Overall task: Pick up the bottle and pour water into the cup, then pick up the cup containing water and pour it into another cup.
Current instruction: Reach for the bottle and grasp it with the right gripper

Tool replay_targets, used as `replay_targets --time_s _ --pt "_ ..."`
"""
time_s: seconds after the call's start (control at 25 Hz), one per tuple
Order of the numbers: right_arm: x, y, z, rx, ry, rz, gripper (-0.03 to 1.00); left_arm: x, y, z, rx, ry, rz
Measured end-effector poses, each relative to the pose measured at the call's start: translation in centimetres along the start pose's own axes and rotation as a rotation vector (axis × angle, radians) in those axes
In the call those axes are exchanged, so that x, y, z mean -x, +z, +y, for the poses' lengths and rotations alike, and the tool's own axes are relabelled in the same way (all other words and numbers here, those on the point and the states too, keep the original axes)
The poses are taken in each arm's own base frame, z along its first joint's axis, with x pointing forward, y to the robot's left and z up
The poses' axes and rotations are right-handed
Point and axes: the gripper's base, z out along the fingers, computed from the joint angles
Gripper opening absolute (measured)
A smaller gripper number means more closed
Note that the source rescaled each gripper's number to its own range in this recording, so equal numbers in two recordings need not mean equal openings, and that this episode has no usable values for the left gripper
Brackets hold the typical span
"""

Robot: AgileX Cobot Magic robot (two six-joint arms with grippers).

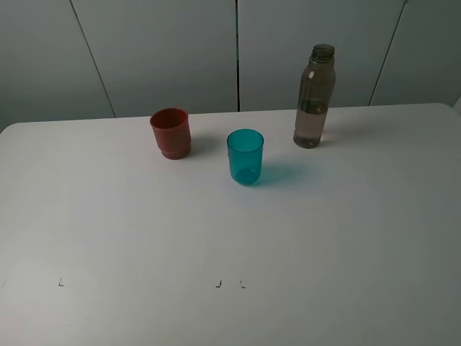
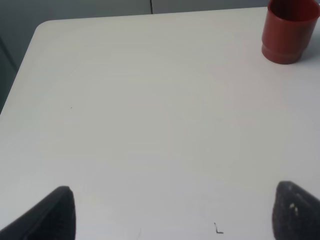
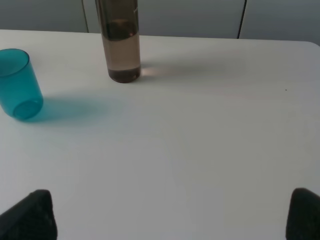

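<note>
The smoky grey-brown bottle [image 1: 314, 97] stands upright and uncapped at the back right of the white table [image 1: 230, 238], about half full of water; it also shows in the right wrist view [image 3: 120, 42]. The teal-blue cup [image 1: 245, 156] stands upright in the middle, also in the right wrist view [image 3: 17, 84]. The red cup [image 1: 171, 132] stands upright to its left, also in the left wrist view [image 2: 288, 31]. My left gripper [image 2: 172, 212] and right gripper [image 3: 170, 215] are open and empty, both well short of the objects. Neither arm shows in the exterior view.
Grey wall panels [image 1: 166, 50] rise behind the table's far edge. Small dark marks [image 1: 218, 284] sit near the table's front. The table's far left corner [image 2: 42, 27] shows in the left wrist view.
</note>
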Motion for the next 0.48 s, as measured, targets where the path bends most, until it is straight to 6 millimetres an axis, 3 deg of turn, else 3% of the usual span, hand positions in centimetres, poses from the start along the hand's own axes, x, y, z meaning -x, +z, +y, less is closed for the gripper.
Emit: replay_targets --time_s 0.48 --pt "0.0 0.0 0.0 0.0 0.0 0.0 1.0 0.0 0.0 0.0 0.0 0.0 0.0"
